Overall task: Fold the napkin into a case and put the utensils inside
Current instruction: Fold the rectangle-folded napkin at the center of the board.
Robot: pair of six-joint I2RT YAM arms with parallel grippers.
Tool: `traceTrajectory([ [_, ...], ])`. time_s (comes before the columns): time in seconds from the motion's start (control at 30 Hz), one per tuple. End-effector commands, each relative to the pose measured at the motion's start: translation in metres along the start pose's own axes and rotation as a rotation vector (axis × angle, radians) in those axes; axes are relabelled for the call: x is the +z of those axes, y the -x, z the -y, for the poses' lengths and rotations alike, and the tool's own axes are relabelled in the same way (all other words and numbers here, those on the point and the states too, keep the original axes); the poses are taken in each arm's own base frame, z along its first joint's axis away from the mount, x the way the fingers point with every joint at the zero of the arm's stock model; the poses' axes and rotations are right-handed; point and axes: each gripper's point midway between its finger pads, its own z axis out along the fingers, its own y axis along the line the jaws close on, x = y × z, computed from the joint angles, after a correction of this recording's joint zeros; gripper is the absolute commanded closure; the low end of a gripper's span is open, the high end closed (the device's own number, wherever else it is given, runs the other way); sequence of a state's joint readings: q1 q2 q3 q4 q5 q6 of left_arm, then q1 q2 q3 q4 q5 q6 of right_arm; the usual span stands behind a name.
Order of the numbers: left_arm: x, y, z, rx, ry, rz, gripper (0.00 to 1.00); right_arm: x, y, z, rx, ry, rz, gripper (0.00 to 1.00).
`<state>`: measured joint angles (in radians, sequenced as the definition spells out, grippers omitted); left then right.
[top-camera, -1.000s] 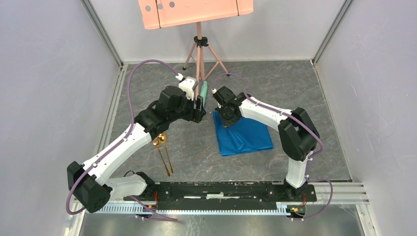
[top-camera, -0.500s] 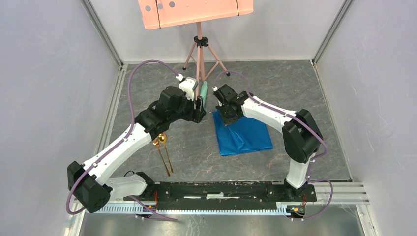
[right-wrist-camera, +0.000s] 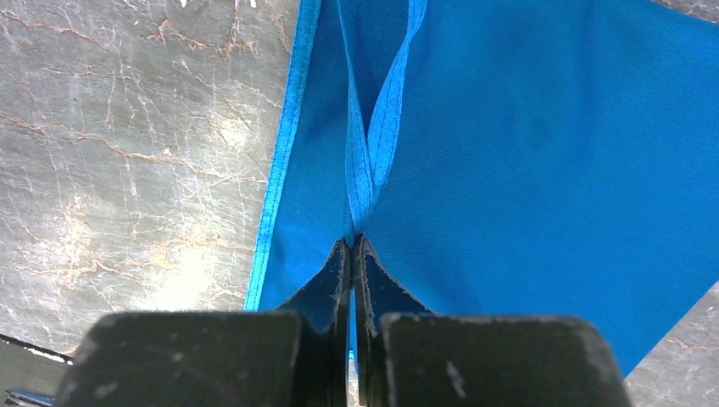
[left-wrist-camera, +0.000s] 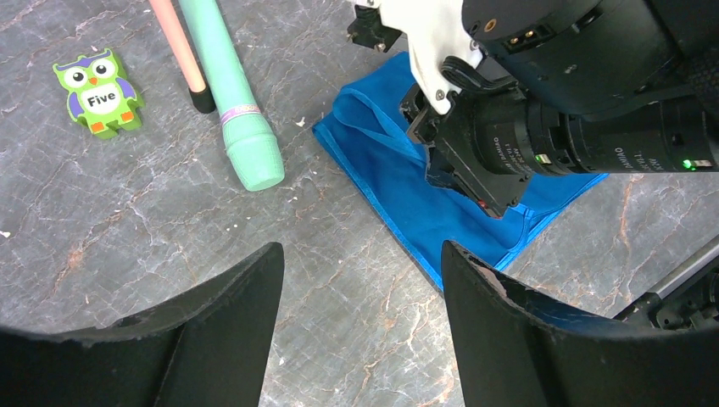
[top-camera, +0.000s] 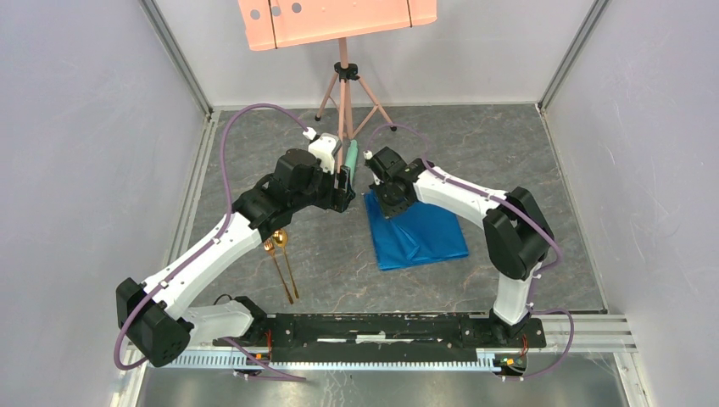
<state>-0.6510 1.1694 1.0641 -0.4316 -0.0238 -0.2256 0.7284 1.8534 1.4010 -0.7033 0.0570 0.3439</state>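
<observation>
The bright blue napkin [top-camera: 421, 236] lies folded on the table right of centre, also seen in the left wrist view [left-wrist-camera: 392, 180]. My right gripper [top-camera: 391, 207] is at its far left corner. In the right wrist view the jaws [right-wrist-camera: 353, 242] are shut on a raised fold of the napkin [right-wrist-camera: 526, 153]. My left gripper [top-camera: 343, 188] hovers just left of the napkin, open, with only bare table between its fingers [left-wrist-camera: 360, 248]. The utensils, a gold fork and spoon [top-camera: 284, 267], lie side by side near the left arm, partly hidden under it.
A pale green tube [left-wrist-camera: 236, 100] and a pink tripod leg [left-wrist-camera: 177, 46] lie at the far side by the left gripper. A small green owl toy [left-wrist-camera: 98, 91] sits to the left of them. The tripod [top-camera: 343, 85] stands at the back. Walls enclose both sides.
My right gripper has shifted slightly toward the far left with the napkin's corner in it. The left arm and the utensils have not moved.
</observation>
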Motion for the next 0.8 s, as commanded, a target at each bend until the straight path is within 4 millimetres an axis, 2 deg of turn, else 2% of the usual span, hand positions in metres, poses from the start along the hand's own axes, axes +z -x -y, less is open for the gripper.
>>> traceTrajectory([
  [0.0,-0.005,0.016,0.002,0.029,-0.019,0.064,0.25,0.003,0.013,-0.014,-0.008,0.042,0.032,0.99],
  [0.3,-0.004,0.015,0.001,0.031,-0.013,0.063,0.25,0.017,0.008,-0.027,-0.025,0.103,0.004,0.98],
  [0.43,-0.004,0.016,-0.001,0.031,-0.006,0.066,0.25,0.01,0.016,-0.041,-0.034,0.189,0.04,0.75],
  [0.53,-0.005,0.016,-0.003,0.032,0.003,0.068,0.25,-0.015,0.028,-0.046,-0.029,0.284,0.13,0.56],
  [0.6,-0.005,0.016,-0.004,0.033,0.012,0.073,0.25,-0.035,0.029,-0.046,-0.029,0.36,0.195,0.47],
  [0.67,-0.005,0.016,-0.005,0.033,0.013,0.081,0.25,-0.049,0.024,-0.037,-0.021,0.409,0.261,0.39],
  [0.77,0.002,0.011,0.001,0.017,-0.02,0.057,0.25,-0.045,0.005,-0.016,0.042,0.461,0.301,0.34],
])
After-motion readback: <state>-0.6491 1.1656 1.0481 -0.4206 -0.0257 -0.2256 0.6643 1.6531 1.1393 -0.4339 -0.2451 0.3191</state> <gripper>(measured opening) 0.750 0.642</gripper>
